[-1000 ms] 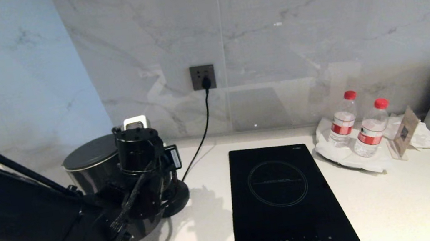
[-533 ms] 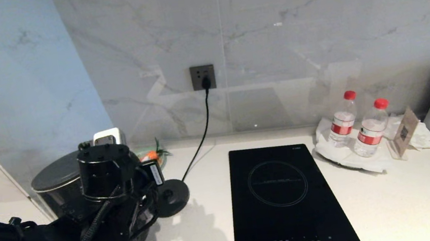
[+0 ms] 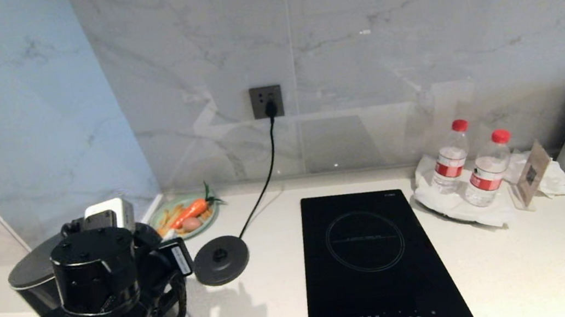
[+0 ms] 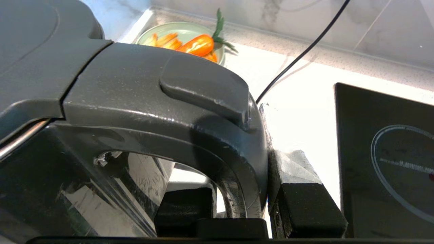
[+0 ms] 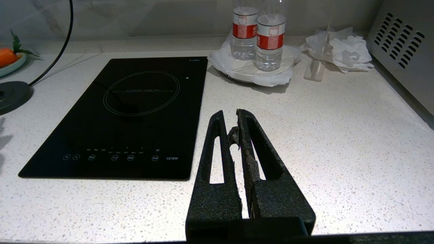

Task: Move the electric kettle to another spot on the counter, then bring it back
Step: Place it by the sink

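**At the counter's left end, kettle in the left gripper's clamp**

Around the loop handle, the left gripper (image 4: 251,203) is pinched tight, holding the electric kettle (image 3: 34,276) at the near-left corner of the counter (image 3: 523,257). Just right sits the base disc (image 3: 221,259), bare, with a vegetable plate (image 3: 185,216) behind it. Above the counter's right side, the right gripper (image 5: 234,125) has its fingers pressed together.

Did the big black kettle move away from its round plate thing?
Yes. The tall glossy black kettle, gripped by the left claw, went leftward and nearer, off the flat round black base disc.
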Controlling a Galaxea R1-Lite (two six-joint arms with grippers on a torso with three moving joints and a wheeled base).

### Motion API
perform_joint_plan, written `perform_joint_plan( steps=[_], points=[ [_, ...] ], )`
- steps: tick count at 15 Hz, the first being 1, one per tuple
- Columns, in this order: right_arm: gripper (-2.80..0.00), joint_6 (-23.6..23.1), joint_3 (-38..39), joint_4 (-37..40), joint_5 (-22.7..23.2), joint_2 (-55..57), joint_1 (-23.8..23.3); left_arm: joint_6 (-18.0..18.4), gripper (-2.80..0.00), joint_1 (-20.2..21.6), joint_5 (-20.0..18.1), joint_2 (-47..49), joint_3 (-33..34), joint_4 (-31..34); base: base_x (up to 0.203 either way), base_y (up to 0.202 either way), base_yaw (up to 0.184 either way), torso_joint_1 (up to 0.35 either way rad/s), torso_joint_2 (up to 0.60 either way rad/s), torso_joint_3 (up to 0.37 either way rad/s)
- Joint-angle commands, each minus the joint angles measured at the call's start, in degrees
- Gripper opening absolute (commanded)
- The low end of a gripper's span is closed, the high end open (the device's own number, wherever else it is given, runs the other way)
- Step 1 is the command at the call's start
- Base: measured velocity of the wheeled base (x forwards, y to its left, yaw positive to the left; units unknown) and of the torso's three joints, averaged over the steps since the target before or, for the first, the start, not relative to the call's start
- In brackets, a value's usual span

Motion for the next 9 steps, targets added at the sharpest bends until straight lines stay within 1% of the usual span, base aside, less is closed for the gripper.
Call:
perform_joint_plan(
  steps=[1, 5, 8, 9],
  points=[
    [-2.8, -0.02, 0.0, -0.01, -0.01, -0.01, 0.0, -0.27, -2.8, 0.01, 0.28, -2.57, 2.79, -0.64, 0.0, 0.0, 0.0, 0.0, 0.0, 0.0],
    [-2.8, -0.02, 0.0, -0.01, 0.07, -0.01, 0.0, -1.43, -2.8, -0.01, 0.28, -4.34, 4.97, -0.68, 0.0, 0.0, 0.0, 0.0, 0.0, 0.0],
    [-2.8, -0.02, 0.0, -0.01, -0.01, -0.01, 0.0, -1.76, -2.8, -0.01, 0.98, -5.84, 7.56, -0.68, 0.0, 0.0, 0.0, 0.0, 0.0, 0.0],
    [-2.8, -0.11, 0.0, -0.01, 0.06, -0.01, 0.0, -2.36, -2.8, -0.01, 1.07, -6.59, 7.78, -0.68, 0.0, 0.0, 0.0, 0.0, 0.0, 0.0]
  ],
)
